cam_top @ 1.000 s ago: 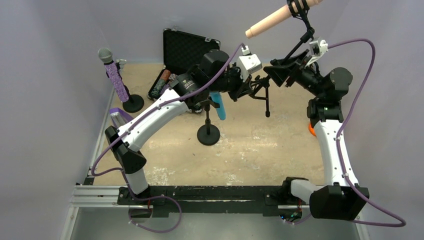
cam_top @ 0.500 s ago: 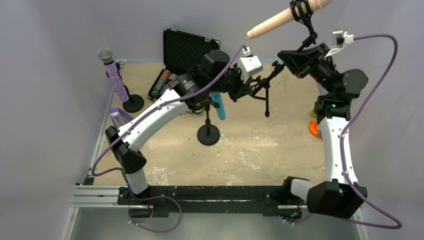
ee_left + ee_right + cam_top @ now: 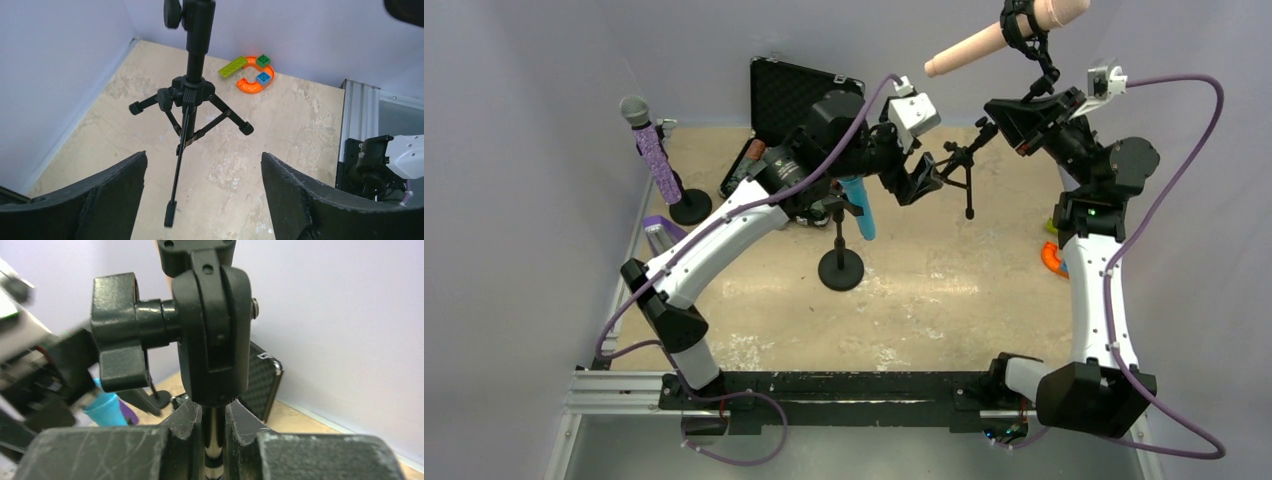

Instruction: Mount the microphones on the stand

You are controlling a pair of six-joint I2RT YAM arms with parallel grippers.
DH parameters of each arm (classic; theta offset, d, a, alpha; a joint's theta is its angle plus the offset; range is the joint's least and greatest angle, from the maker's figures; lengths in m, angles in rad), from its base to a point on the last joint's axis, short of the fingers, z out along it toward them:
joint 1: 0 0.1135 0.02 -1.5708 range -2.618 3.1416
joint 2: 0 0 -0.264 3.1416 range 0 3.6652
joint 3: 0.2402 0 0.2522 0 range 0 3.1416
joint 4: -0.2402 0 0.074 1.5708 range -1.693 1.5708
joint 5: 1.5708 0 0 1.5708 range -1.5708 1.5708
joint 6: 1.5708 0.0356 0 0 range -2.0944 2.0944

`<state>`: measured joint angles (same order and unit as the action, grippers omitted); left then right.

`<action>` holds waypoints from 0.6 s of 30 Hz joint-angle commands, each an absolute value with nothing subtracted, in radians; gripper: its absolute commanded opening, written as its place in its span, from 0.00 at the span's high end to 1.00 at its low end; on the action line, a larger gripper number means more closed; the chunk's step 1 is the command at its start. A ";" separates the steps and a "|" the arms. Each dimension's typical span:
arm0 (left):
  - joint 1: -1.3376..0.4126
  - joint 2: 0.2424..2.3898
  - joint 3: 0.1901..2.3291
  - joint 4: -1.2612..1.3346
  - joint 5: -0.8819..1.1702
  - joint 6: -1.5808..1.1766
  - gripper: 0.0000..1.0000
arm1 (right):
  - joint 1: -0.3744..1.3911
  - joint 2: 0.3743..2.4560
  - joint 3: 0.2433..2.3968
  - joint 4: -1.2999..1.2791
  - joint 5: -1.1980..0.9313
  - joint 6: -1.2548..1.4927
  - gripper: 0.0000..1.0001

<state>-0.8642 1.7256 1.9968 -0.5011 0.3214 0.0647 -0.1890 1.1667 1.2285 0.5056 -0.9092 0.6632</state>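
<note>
The tripod stand [image 3: 964, 158] is held up above the table, and my right gripper [image 3: 1006, 112] is shut on its pole [image 3: 214, 440] just below the swivel joint [image 3: 215, 330]. A pale pink microphone [image 3: 980, 42] sits in the clip at its top, pointing left. My left gripper [image 3: 919, 180] hangs open just left of the tripod [image 3: 192, 95], with nothing between its jaws [image 3: 204, 165]. A glittery purple microphone [image 3: 656, 150] stands on a round-base stand at the back left. A blue microphone [image 3: 859, 210] hangs on a round-base stand [image 3: 841, 268] mid-table.
An open black case [image 3: 789, 95] lies against the back wall, with a dark tube [image 3: 742, 168] beside it. Orange and green toy bricks [image 3: 255, 79] lie at the right edge. An aluminium rail [image 3: 357, 115] runs along the near side.
My left gripper has opened, let go of the tripod and drawn back a little. My right gripper has shut on the pole, and the stand has shifted slightly right.
</note>
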 commanded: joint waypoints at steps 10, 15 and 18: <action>-0.859 1.348 1.898 -0.486 0.276 0.100 0.04 | -0.194 1.101 0.901 0.706 -0.754 0.191 1.00; -0.859 1.146 1.679 -0.487 0.208 0.129 0.02 | -0.193 1.163 0.781 0.785 -0.824 0.113 1.00; -0.859 1.042 1.562 -0.481 0.183 0.115 0.01 | -0.193 1.218 0.762 0.794 -0.847 0.117 1.00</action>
